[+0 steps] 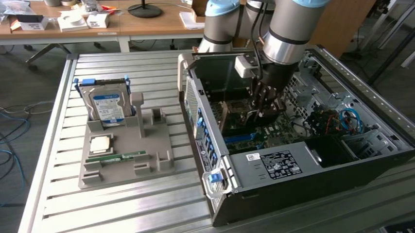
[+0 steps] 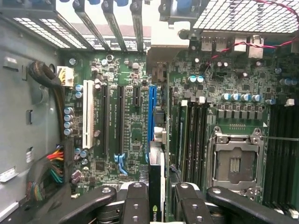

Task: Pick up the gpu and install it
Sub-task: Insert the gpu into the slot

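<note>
Inside the open computer case [image 1: 279, 165], my gripper [image 1: 263, 109] hangs over the motherboard [image 2: 131, 140]. In the wrist view my gripper [image 2: 159, 193] is shut on the gpu [image 2: 158, 172], which shows edge-on as a thin card with a green logo between the black fingers [image 2: 135, 200]. The card stands upright directly over the long blue expansion slot [image 2: 151, 112], close to it. I cannot tell whether its edge touches the slot. In the exterior view the card shows below and to the left of the gripper.
An empty CPU socket [image 2: 236, 163] and memory slots [image 2: 196, 135] lie beside the blue slot. A bundle of cables [image 2: 51, 93] runs along the case wall. On the metal table, a grey tray [image 1: 123, 165] holds a hard drive [image 1: 107, 104], a memory stick [image 1: 116, 157] and a chip [image 1: 100, 143].
</note>
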Robot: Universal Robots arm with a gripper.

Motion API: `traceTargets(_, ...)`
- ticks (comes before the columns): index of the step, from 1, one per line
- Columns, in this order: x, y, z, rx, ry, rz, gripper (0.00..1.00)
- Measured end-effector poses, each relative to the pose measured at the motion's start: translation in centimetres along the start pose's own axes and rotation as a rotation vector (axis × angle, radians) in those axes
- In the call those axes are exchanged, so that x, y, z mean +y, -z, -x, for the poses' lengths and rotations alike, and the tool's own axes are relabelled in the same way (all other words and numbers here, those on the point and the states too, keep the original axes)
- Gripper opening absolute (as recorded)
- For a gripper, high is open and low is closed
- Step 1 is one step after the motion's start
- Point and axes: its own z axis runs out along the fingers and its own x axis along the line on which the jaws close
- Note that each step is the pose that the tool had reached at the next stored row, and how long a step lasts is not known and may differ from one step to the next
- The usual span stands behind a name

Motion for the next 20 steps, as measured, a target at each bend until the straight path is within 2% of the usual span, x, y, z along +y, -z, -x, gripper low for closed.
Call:
traceTargets(12, 0.57, -0.23, -0.4, 0.0001, 0.000, 0.0000, 0.26)
traceTargets(16, 1.14, -0.26, -0.4, 0.0000, 0.000, -0.0001, 0.26)
traceTargets(20, 1.33, -0.28, -0.7, 0.0000, 0.000, 0.0000, 0.26)
